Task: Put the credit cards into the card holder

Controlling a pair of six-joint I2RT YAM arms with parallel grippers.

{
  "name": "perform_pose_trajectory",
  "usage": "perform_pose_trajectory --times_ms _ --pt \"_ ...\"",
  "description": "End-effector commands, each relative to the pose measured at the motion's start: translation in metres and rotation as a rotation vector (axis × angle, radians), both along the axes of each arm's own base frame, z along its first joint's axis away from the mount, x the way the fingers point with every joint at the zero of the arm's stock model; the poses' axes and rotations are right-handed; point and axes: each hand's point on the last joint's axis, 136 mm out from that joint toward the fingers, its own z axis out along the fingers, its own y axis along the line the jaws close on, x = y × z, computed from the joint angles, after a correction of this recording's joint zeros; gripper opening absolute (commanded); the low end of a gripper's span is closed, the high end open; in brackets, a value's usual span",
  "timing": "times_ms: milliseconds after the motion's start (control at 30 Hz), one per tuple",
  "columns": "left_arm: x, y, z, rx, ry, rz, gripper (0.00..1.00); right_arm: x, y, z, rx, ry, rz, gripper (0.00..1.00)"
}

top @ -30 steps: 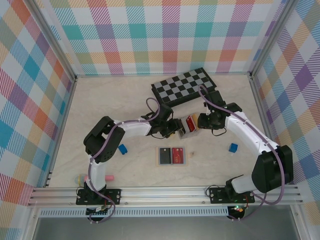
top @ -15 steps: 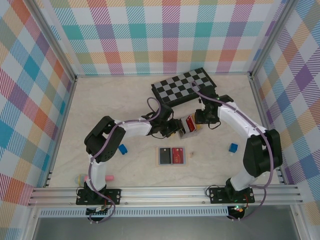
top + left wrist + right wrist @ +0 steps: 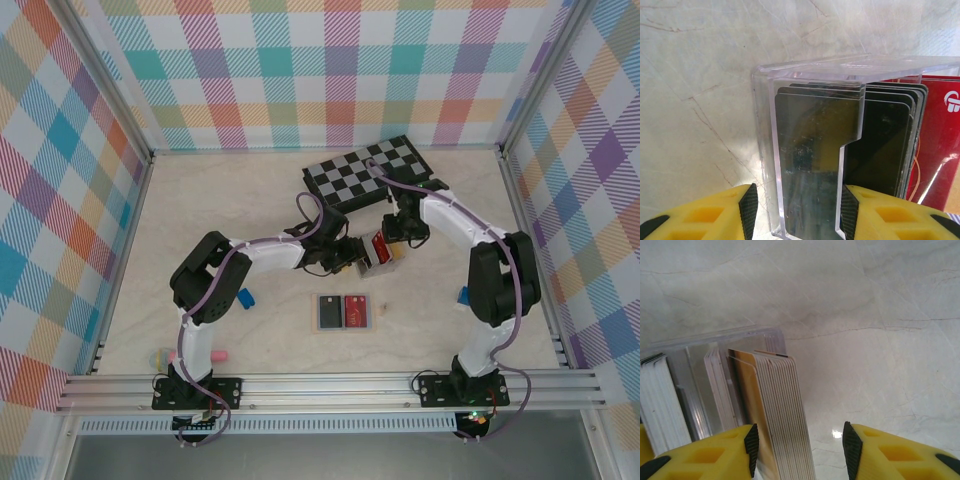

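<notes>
Right gripper (image 3: 798, 442): jaws apart. A stack of cards (image 3: 782, 410) stands on edge between them, close against the left finger, with a clear gap to the right finger.
Left gripper (image 3: 799, 212): clamped on the clear holder (image 3: 765, 150), 1 finger on each side of its near end.
Holder: at mid-table (image 3: 362, 256), just in front of the chessboard (image 3: 370, 170). Whether it rests on the table or is lifted, I cannot tell. Dark cards already sit in its slots (image 3: 810, 150), and a red card (image 3: 940, 140) stands in its middle.
Change: within the last 1 s the right arm folds its elbow in from the right edge toward the centre. Its gripper (image 3: 398, 232) creeps a little up and left along the holder's far side. The left arm (image 3: 350, 255) and the holder stay where they are.
Meaning: the right arm looks to be re-angling at the holder, not leaving it. With the jaws apart, the stack is judged to be loose at the holder's mouth, neither gripped nor surely seated. The next move calls for a gentle push to settle it.
Left to do: 2 cards, 1 grey (image 3: 328, 312) and 1 red, lie in the tray (image 3: 345, 327) nearer the arms, apart from the holder.
</notes>
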Motion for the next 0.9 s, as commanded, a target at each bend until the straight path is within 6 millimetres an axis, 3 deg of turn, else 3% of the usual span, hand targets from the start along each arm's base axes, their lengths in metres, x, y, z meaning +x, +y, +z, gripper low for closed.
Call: perform_pose_trajectory --times_ms 0,133,367,867 --pt "-0.013 0.02 -0.037 0.116 0.084 0.003 0.49 0.002 0.0 -0.002 -0.043 0.013 0.023 0.51" --pt "-0.013 0.02 -0.039 0.119 0.088 0.001 0.48 0.005 -0.005 -0.003 -0.101 -0.002 0.022 0.51" --pt "-0.015 0.021 -0.039 0.128 0.087 -0.001 0.48 0.008 -0.006 0.018 -0.145 -0.08 0.041 0.48" --pt "-0.014 0.021 -0.041 0.128 0.093 -0.003 0.48 0.007 -0.005 0.024 -0.153 -0.097 0.056 0.32"
